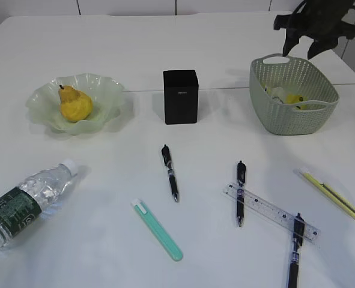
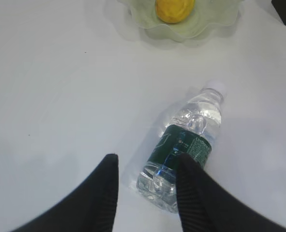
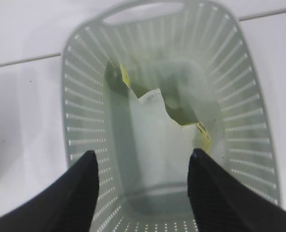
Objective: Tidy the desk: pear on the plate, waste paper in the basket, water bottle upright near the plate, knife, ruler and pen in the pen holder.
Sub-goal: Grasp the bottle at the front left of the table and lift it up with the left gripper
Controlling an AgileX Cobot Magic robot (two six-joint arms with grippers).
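The yellow pear (image 1: pixel 76 105) lies on the pale green plate (image 1: pixel 105 87). Crumpled waste paper (image 3: pixel 155 121) sits inside the sage basket (image 3: pixel 75 72), and my right gripper (image 3: pixel 143 162) hangs open and empty above it, at the top right of the exterior view (image 1: pixel 301 47). The water bottle (image 2: pixel 188 147) lies on its side at the front left. My left gripper (image 2: pixel 145 166) is open high above the desk, short of the bottle, not gripping it. A teal knife (image 1: pixel 156 229), a yellow knife (image 1: pixel 330 193), the clear ruler (image 1: pixel 270 211) and three pens (image 1: pixel 170 173) lie in front of the black pen holder (image 1: pixel 180 96).
One pen (image 1: pixel 240 192) lies under the ruler's left end and another (image 1: pixel 295 249) crosses its right end. The desk (image 1: pixel 105 156) is white, with a seam running behind the pen holder. The left arm does not show in the exterior view.
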